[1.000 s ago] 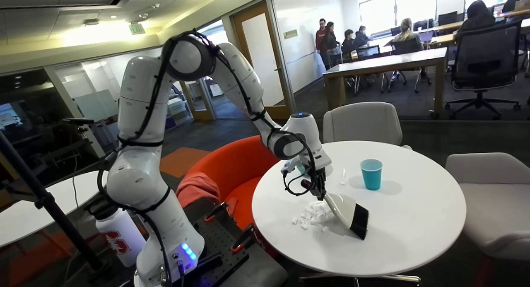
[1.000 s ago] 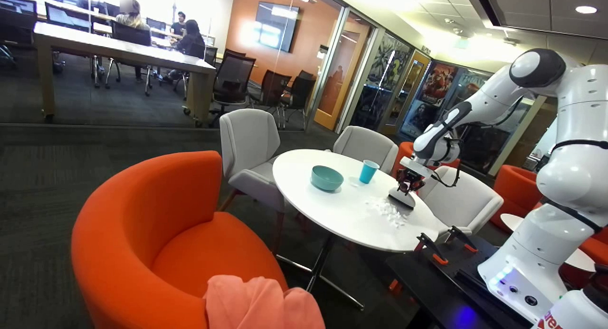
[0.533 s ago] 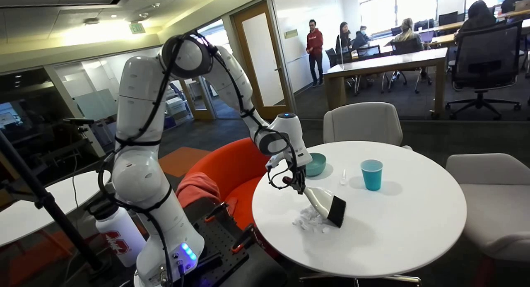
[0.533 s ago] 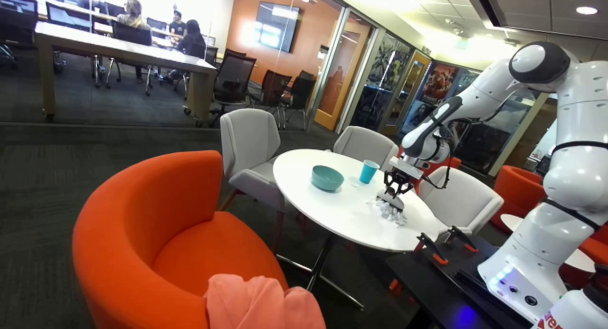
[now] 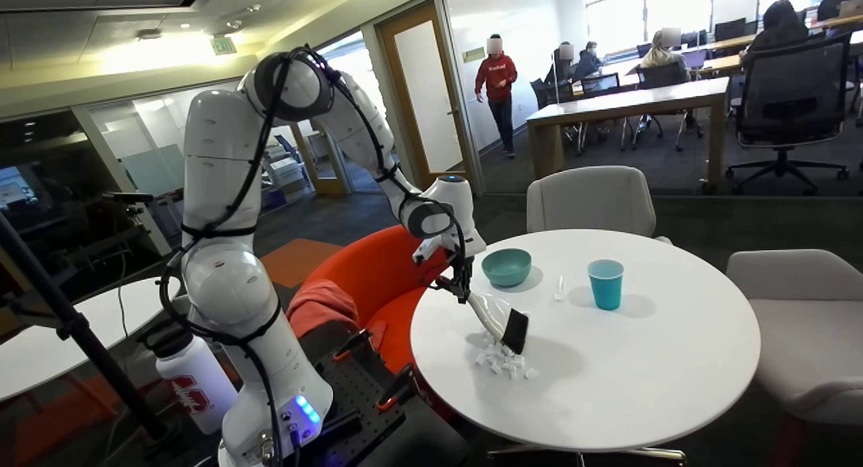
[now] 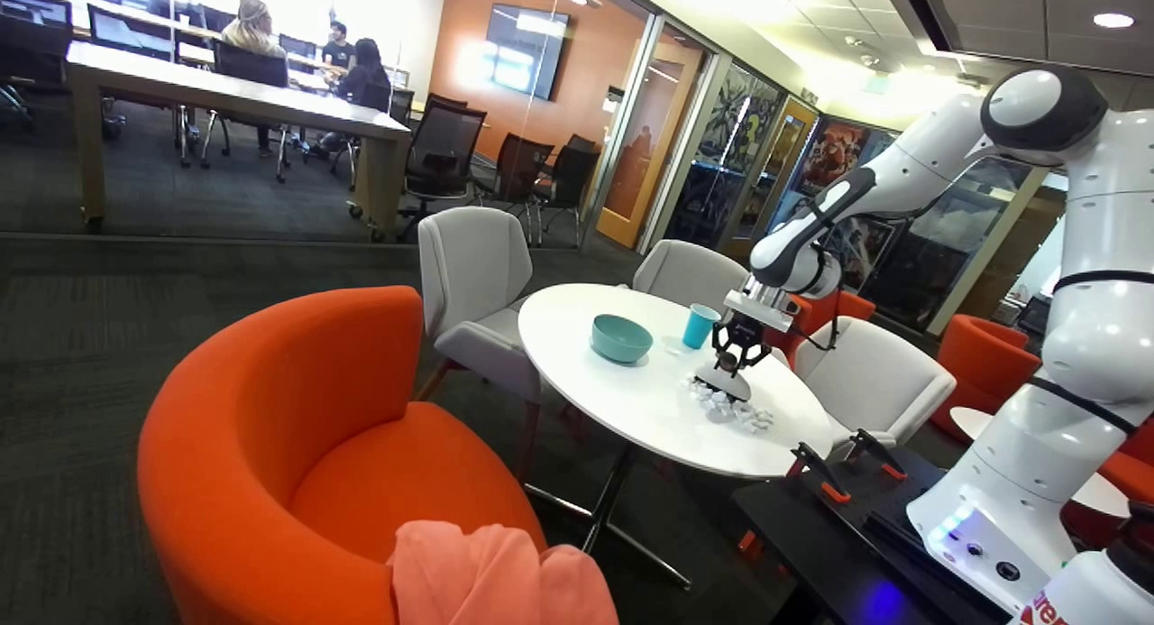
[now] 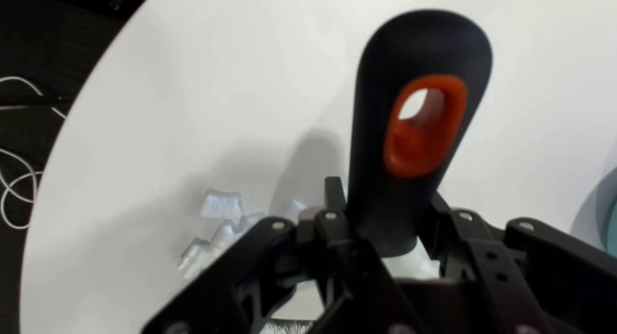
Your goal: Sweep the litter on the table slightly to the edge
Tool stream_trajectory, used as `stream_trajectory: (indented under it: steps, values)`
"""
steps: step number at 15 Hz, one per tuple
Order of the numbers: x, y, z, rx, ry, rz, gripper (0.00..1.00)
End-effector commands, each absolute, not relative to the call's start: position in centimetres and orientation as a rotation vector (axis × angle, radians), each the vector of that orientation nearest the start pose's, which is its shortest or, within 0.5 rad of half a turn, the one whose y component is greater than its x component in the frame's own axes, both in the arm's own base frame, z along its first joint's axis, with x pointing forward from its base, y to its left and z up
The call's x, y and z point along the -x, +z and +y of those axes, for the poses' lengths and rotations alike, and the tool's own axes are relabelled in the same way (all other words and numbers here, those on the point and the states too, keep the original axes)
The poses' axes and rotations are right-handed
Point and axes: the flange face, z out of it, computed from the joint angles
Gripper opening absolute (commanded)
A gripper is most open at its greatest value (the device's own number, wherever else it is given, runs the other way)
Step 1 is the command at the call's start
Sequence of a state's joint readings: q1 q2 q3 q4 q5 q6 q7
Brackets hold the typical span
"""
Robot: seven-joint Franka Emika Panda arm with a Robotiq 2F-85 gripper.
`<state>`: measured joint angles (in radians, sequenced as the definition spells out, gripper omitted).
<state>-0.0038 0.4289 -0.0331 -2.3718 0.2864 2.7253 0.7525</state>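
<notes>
On the round, smooth white table point(image 5: 640, 386), a scatter of small white crumpled bits point(image 5: 502, 361) lies just beside the pale-headed, black-bristled brush point(image 5: 497, 321) — touching or not, I cannot tell. The end effector point(image 7: 385, 194) grasps the brush's black handle point(image 7: 371, 107) and hides part of the scatter in the wrist view.

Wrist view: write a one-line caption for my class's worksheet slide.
Gripper holding a black brush handle over a round white table scattered with white litter.
</notes>
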Motion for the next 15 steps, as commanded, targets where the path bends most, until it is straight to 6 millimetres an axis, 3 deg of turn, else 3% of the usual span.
stream_trajectory:
  steps: [1, 5, 8, 15]
  values:
    - [-48.2, 15.8, -0.4, 2.653, 0.233, 1.497, 0.14]
    - [-48.1, 16.7, 2.3, 2.63, 0.275, 1.441, 0.14]
    - [-48.1, 17.9, 2.1, 2.657, 0.211, 1.464, 0.14]
    - [-47.4, 22.6, -4.3, 2.772, -0.131, 1.601, 0.14]
